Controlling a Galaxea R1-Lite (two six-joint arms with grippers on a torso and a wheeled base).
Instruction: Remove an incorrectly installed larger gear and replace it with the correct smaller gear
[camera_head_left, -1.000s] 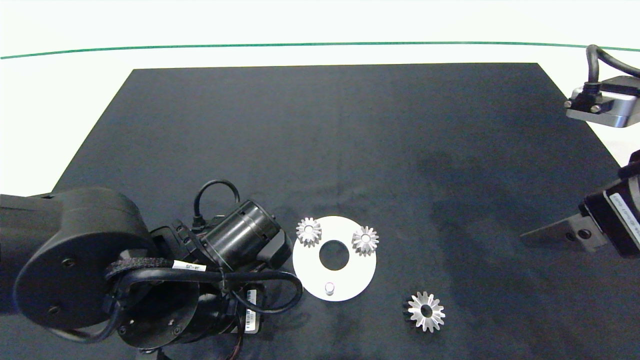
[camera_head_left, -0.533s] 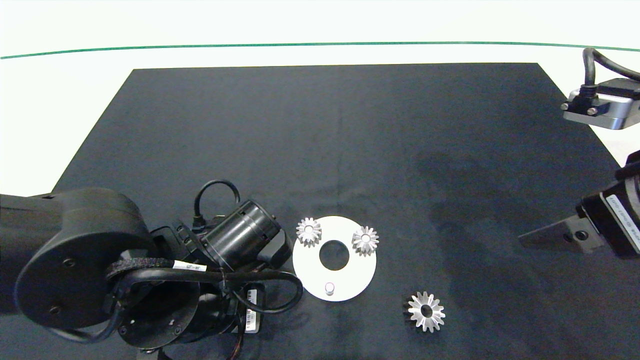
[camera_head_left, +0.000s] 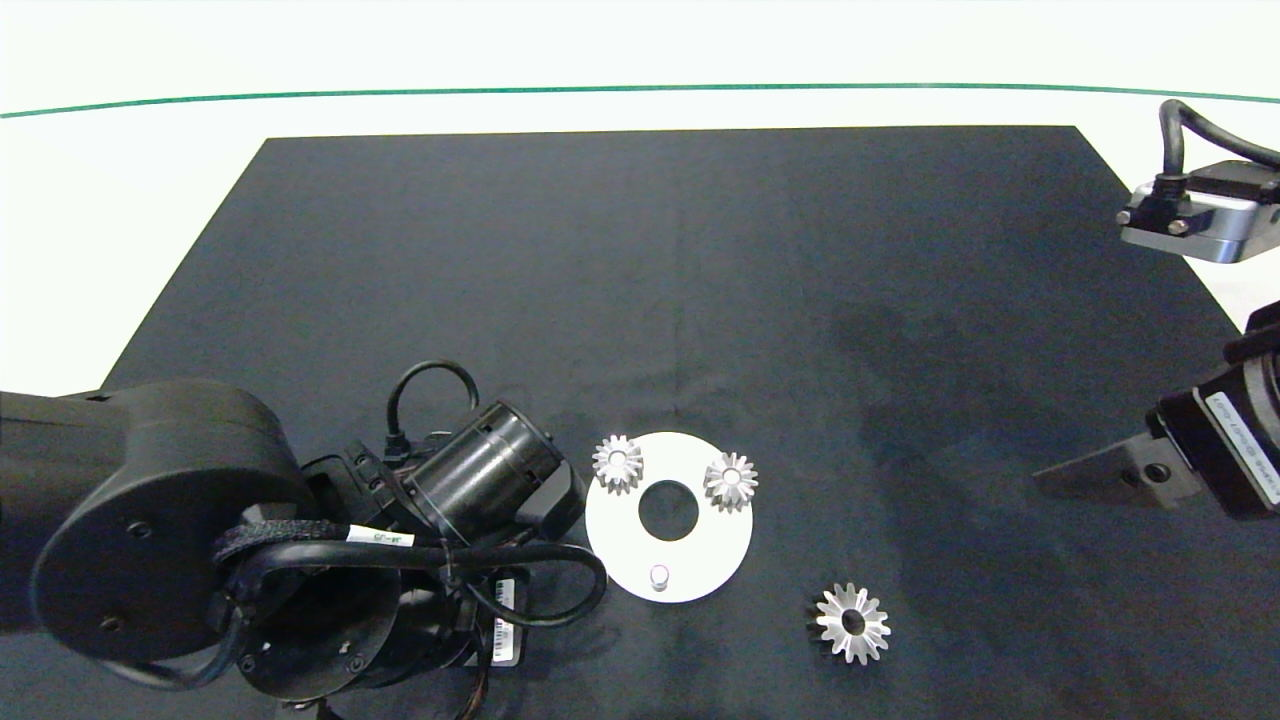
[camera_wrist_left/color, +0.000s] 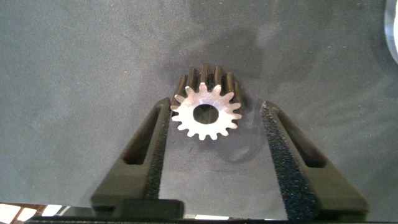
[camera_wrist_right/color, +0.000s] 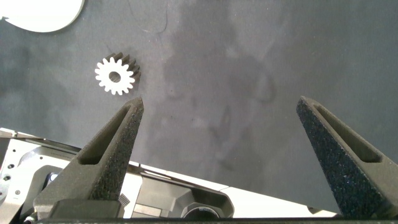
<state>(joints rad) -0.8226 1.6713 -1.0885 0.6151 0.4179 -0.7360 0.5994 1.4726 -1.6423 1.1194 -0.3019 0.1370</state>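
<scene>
Smaller gear (camera_wrist_left/color: 206, 112) flat on the mat between the fingers of the left tool (camera_wrist_left/color: 214, 127), spread, ungripped.

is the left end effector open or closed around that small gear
Open. In the left wrist view the left end effector straddles the small gear, a gap showing beside the right finger.

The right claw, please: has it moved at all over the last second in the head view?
Yes, slightly. The right claw has crept toward the picture's left, further over the black mat, while the larger gear has stayed put.
</scene>
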